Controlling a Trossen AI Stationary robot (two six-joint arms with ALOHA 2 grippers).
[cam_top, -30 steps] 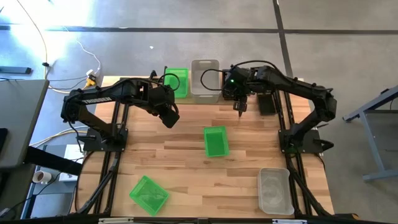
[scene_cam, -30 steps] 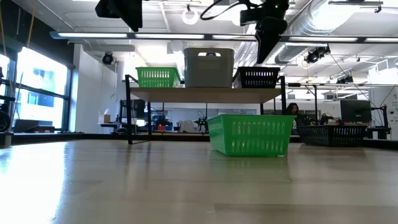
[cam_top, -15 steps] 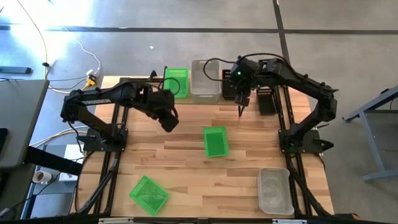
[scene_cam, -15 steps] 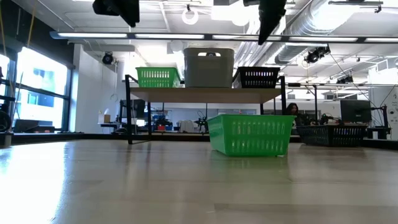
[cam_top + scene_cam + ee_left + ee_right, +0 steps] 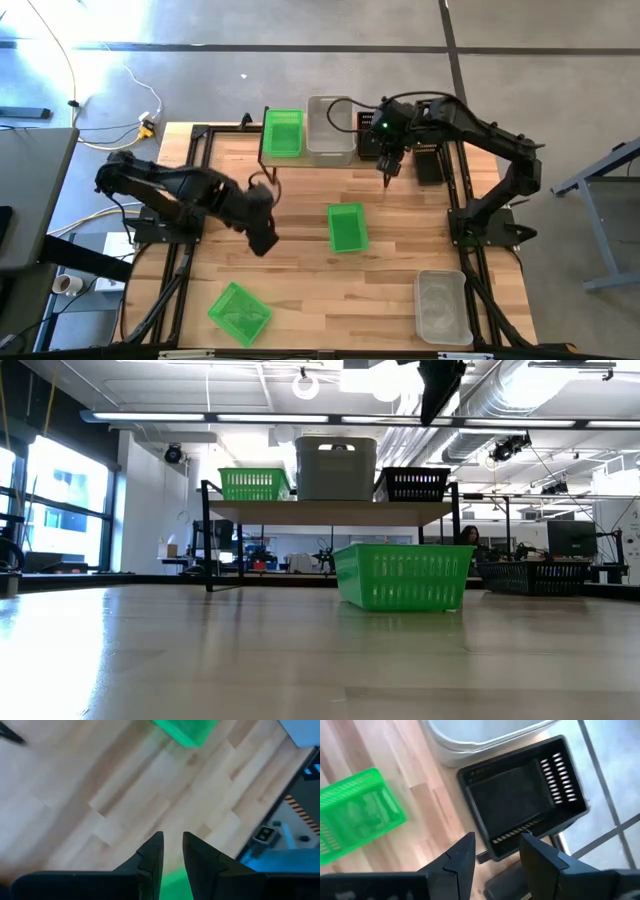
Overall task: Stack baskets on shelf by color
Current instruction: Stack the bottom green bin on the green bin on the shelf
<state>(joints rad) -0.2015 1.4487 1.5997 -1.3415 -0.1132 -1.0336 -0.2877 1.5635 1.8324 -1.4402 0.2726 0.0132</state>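
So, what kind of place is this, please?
Probably a robotics lab or workshop: exposed ceiling ducts, a wooden worktable with two robot arms mounted on it, and more benches with equipment in the room behind.

My two arms are dark, jointed tubes, with black cables looping along the links. A small green light shows near my right wrist. My left end effector (image 5: 172,855) and right end effector (image 5: 496,857) each end in two angular black fingers.
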